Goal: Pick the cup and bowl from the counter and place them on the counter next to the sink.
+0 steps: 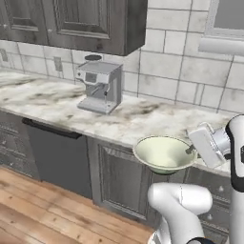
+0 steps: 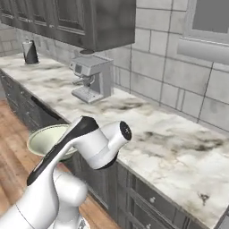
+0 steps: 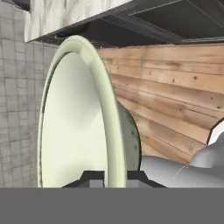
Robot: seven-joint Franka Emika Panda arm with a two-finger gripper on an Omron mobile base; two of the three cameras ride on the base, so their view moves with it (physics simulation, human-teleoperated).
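Pale cream-green and round, the bowl (image 1: 163, 153) has a thick rim and a deep inside. It hangs in the air just past the front edge of the marble table (image 1: 57, 102), in front of the grey cupboards and above the wood floor (image 1: 38, 205). It sits nearly level, open side up.

The pincer (image 1: 191, 149) is closed down narrow on the bowl's right rim. In the hand view one dark fingertip (image 3: 92, 178) sits on the inside of the rim and the other on the outside, with the rim pinched between them.

On the table, near the back wall, stands a grey coffee machine (image 1: 99, 86). A dark pot (image 2: 30, 52) stands far off at the table's left end.

In the right base view the white arm covers much of the bowl (image 2: 47, 139), so the grip is hidden there. The pincer tips are small and hard to make out in the left base view.
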